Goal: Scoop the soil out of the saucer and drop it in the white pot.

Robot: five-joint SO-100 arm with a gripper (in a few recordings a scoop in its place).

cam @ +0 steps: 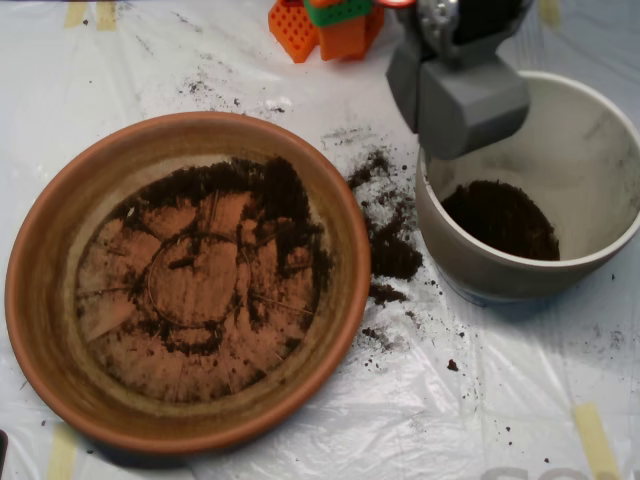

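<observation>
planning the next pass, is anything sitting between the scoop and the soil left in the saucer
Nothing visible blocks it. The scoop sits over the white pot's left rim, and the soil in the saucer lies uncovered to its left. Between them is only spilled soil on the plastic sheet, plus the saucer's low rim.

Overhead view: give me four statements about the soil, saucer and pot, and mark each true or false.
1. The scoop hangs over the white pot's left rim. True.
2. The saucer is heaped full of soil. False: only a thin smear remains.
3. Spilled soil lies on the plastic sheet between saucer and pot. True.
4. The pot is empty. False: a dark pile of soil sits inside.
</observation>
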